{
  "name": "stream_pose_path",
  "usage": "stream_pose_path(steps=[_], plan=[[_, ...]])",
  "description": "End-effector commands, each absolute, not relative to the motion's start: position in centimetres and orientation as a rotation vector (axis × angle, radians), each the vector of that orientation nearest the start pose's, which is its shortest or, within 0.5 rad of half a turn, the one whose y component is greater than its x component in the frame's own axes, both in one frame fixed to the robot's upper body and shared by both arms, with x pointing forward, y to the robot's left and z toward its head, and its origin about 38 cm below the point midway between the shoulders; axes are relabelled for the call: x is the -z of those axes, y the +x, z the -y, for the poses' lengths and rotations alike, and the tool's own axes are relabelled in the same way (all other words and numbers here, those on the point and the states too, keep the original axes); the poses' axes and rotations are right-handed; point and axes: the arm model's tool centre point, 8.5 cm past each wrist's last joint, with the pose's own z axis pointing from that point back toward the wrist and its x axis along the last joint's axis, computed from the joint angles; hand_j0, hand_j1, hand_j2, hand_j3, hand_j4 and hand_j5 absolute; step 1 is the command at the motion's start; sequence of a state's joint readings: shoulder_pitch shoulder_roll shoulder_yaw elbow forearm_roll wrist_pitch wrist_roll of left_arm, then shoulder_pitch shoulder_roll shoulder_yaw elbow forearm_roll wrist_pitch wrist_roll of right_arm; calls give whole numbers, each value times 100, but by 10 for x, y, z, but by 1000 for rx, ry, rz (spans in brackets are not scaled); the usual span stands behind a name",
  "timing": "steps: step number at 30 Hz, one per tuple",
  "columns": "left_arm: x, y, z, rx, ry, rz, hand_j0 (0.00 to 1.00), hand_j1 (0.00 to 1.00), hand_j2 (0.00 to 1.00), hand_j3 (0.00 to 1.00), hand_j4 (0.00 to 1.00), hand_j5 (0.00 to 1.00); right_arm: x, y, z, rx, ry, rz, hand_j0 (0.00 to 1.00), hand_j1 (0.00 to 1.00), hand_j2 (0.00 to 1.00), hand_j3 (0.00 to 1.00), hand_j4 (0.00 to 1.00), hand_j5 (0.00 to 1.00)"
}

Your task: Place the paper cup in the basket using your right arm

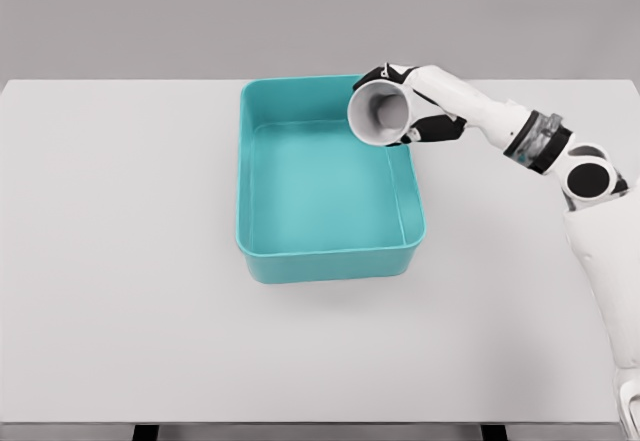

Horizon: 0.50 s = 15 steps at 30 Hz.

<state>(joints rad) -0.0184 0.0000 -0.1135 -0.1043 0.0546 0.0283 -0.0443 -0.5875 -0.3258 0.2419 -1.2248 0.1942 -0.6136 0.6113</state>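
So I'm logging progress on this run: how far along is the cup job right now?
Done: the right hand has the paper cup grasped and lifted off the table, tipped so its open mouth faces the camera. In hand: the cup sits over the far right corner of the teal basket. Left: letting go so it lands inside; the basket holds nothing yet. The left arm is out of view.

A wide, pale grey table (120,291) fills most of the head view; a teal rectangular basket (325,261) sits flat on it, a little right of the middle and nearer the far edge; dark supports show beneath the table's near edge.
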Motion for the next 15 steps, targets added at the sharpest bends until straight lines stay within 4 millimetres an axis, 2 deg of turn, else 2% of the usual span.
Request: stream_pose_path(steps=[1,4,8,15], plan=[[262,45,-264,65,35,91,100,100,100,100,100,100,-211,476,220,-1480,-57,1903,59,59,59,59,59,59],[262,45,-264,65,35,91,100,100,100,100,100,100,-208,477,206,-1566,-69,1867,59,59,59,59,59,59],[262,45,-264,66,35,91,100,100,100,100,100,100,-213,480,188,-1671,-79,1841,59,59,59,59,59,59],[262,45,-264,65,35,91,100,100,100,100,100,100,-203,478,176,-1772,-89,1777,59,59,59,59,59,59]])
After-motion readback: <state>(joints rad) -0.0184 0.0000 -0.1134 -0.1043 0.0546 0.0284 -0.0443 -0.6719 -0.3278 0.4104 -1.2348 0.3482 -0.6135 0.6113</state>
